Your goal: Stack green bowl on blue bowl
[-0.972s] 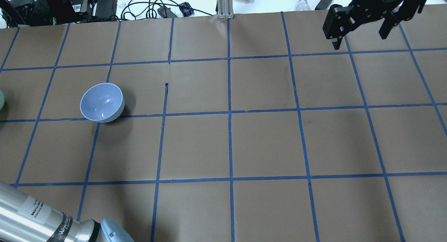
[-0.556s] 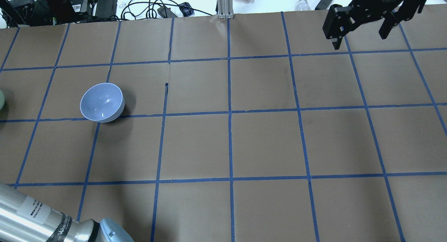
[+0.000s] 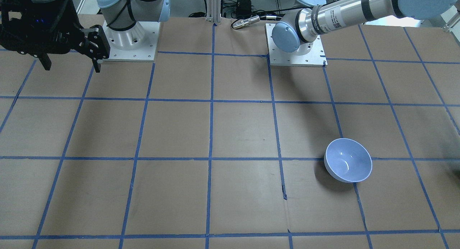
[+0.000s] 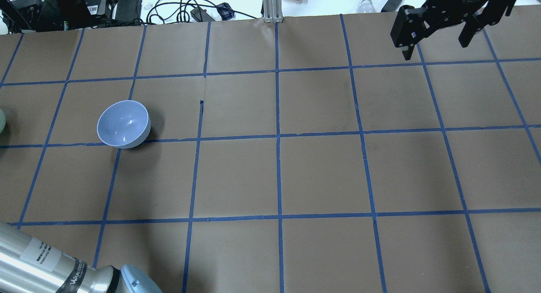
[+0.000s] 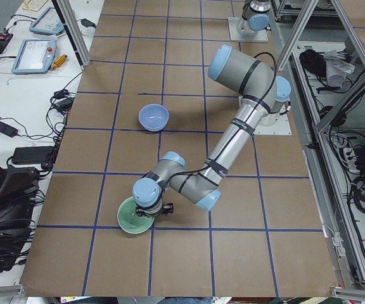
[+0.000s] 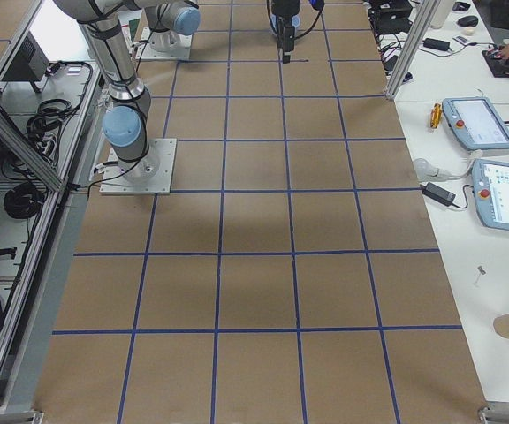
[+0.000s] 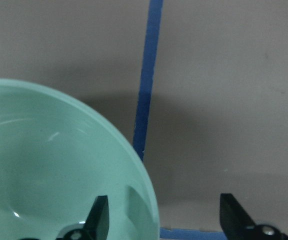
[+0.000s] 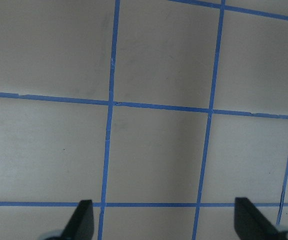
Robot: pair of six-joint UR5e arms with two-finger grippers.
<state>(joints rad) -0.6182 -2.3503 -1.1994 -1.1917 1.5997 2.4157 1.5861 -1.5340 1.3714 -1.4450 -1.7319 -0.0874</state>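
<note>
The green bowl (image 7: 49, 165) stands upright at the table's left end; it also shows in the exterior left view (image 5: 132, 223) and as a sliver at the overhead view's left edge (image 4: 1, 120). My left gripper (image 7: 165, 220) is open and low over the bowl's rim, with one finger inside the bowl and the other outside; in the exterior left view the gripper (image 5: 152, 211) sits at the bowl's edge. The blue bowl (image 4: 124, 124) stands upright and empty about one grid square away (image 3: 348, 160) (image 5: 153, 117). My right gripper (image 4: 437, 37) is open and empty, high over the far right (image 3: 72, 64) (image 8: 166, 220).
The table (image 4: 279, 174) is brown paper with a blue tape grid. Cables and power bricks (image 4: 127, 5) lie beyond its far edge. The left arm's silver link (image 4: 38, 259) crosses the near left corner. Teach pendants (image 6: 502, 177) lie on the side bench.
</note>
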